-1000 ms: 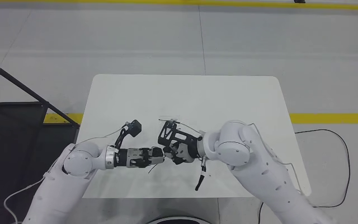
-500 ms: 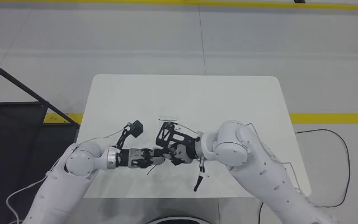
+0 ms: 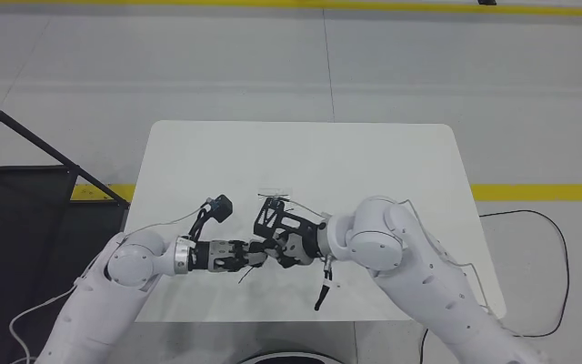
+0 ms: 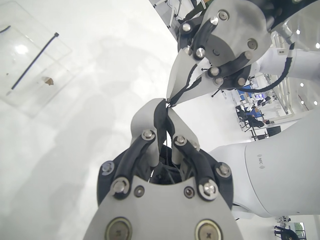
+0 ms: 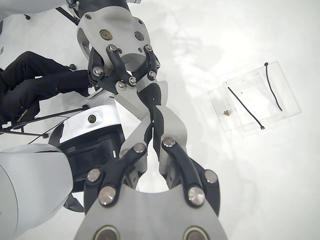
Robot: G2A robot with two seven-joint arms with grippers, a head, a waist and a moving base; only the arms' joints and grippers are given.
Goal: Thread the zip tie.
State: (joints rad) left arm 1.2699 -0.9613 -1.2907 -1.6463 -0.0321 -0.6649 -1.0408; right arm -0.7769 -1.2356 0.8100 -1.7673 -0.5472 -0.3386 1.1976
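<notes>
1. Above the near middle of the white worktop [image 3: 382, 155], the left gripper [image 4: 163, 106] and the right gripper [image 4: 170, 99] are meeting tip to tip.
2. The left jaws are pinching shut on the thin black zip tie [image 4: 166, 132], whose strand is running back between the pads.
3. The right jaws are pressing closed; I cannot tell whether they are gripping the tie.
4. Two spare black zip ties [image 5: 246, 108] are lying in a clear plastic tray [image 5: 290, 96], well apart from the grippers.
</notes>
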